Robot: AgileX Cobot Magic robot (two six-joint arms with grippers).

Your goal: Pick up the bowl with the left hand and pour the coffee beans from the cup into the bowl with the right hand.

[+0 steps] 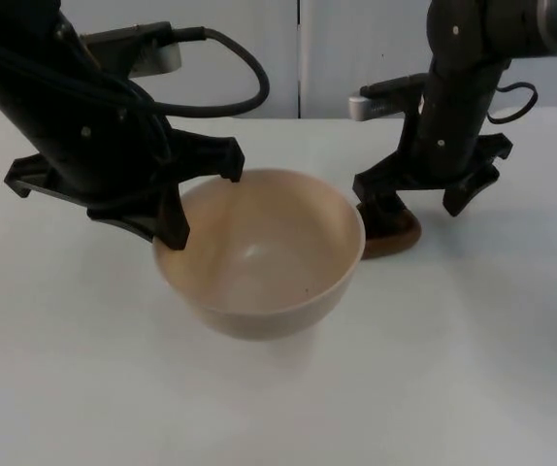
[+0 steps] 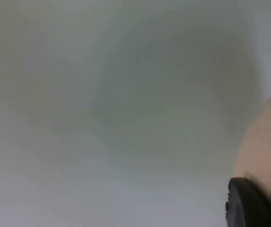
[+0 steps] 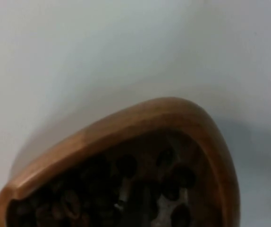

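White table top (image 1: 84, 388) seen, ending at grey partition wall (image 1: 259, 49). One cream bowl (image 1: 259, 257) seen at centre, upright, mouth upward, tilted slightly toward right arm; round, so no long axis. Bowl's left rim is clamped by left gripper (image 1: 186, 199). One brown wooden cup (image 3: 126, 146), filled with dark coffee beans (image 3: 126, 189), is located just right of bowl, beneath right gripper (image 1: 409, 199); fingers are partly open; whether they are moving cannot be told.

bowl (image 1: 259, 257): smooth cream, slight sheen | cup (image 3: 126, 142): brown wood, satin | table (image 1: 473, 369): matt white
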